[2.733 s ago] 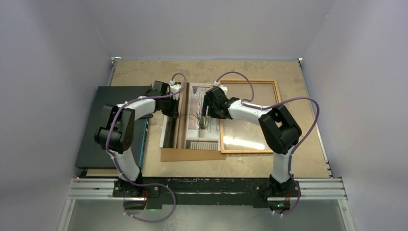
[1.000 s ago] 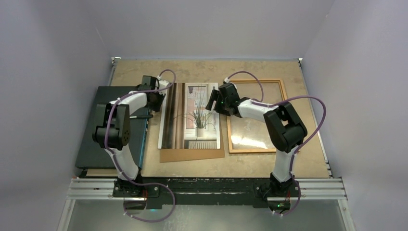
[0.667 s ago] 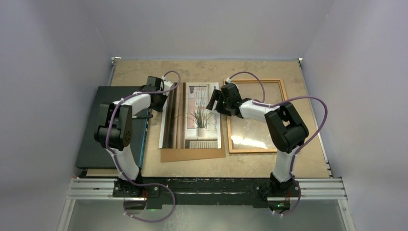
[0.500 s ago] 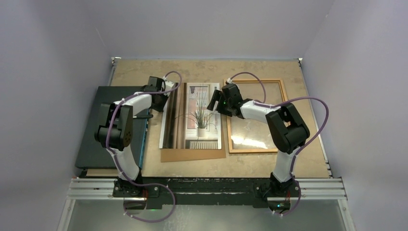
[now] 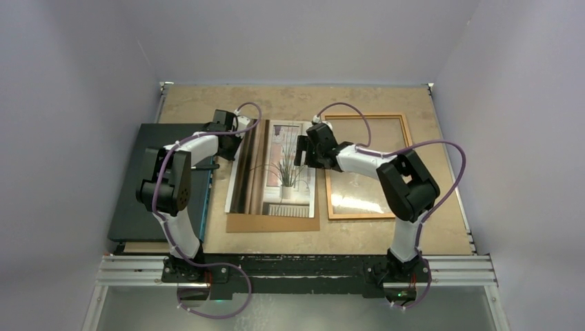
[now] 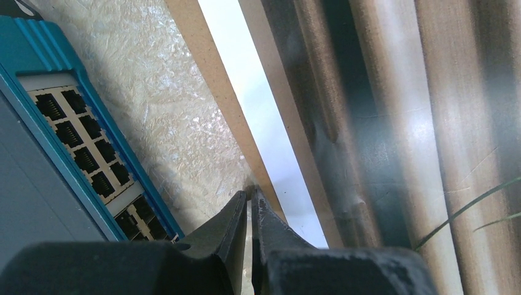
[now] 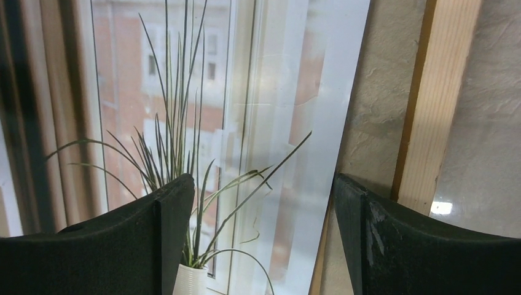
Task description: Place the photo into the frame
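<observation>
While the photo [image 5: 272, 169] lies flat and picture side up in the middle of the worktop [image 5: 276, 100], it rests on a plain brown backing board [image 5: 272, 223], whose near edge shows past the print's near edge. The frame [image 5: 381, 116] lies flat just to the right of the photo. Its clear pane catches a bright glare near its near end, and a narrow strip of bare worktop separates its left rail from the print's right edge. The photo is outside the frame.

At the far left part of the print sits the left end effector [image 5: 231, 143]. In the left wrist view its two fingers are drawn almost together, with only a thin slit between them. Their tips [image 6: 249, 198] are at the left edge of the board, beside the print's white border. Whether anything is pinched between them cannot be told. Just left of the tips lies a dark flat box [image 5: 138, 186], whose blue right side carries rows of sockets.

Over the right part of the print hangs the right end effector [image 5: 301, 152], spread wide and holding nothing. In the right wrist view one finger [image 7: 175, 233] stands over the pictured plant and the other over the strip beside the frame's left rail. The print's right edge lies between them.
</observation>
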### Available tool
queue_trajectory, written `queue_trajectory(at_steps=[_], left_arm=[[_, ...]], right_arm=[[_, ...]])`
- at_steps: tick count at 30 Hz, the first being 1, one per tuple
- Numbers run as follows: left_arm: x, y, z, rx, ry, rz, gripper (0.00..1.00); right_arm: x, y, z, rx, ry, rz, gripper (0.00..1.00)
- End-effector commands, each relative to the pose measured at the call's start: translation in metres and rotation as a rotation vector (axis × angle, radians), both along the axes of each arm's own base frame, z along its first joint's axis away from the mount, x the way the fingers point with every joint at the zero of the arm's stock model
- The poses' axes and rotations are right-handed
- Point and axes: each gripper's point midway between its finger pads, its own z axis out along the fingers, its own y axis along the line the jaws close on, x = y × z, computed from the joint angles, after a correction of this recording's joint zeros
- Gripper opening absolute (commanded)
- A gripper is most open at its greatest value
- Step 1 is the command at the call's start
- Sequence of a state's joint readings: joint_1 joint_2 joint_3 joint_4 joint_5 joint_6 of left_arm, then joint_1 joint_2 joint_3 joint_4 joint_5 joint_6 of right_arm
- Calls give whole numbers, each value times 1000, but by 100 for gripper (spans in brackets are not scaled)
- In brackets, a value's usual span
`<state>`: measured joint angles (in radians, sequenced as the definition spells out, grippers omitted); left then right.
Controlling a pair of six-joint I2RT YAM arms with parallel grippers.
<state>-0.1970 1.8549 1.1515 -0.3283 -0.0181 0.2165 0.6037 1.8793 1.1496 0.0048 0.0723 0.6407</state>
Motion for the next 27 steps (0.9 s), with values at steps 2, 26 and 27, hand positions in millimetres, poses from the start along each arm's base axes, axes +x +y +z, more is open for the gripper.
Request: queue_trajectory(at_steps=[2,26,27], left_arm=[[-18,-31,-17,-102,76,-47,5],[-18,-34,-15,-123,74,-51,1],[-17,-34,-15,-123,72,-51,1]], right_arm=[[-10,31,4,-31,-7,91,84],[-21,57,31,-273,-137,143,86],[-25,59,31,-257,-125,152,86]])
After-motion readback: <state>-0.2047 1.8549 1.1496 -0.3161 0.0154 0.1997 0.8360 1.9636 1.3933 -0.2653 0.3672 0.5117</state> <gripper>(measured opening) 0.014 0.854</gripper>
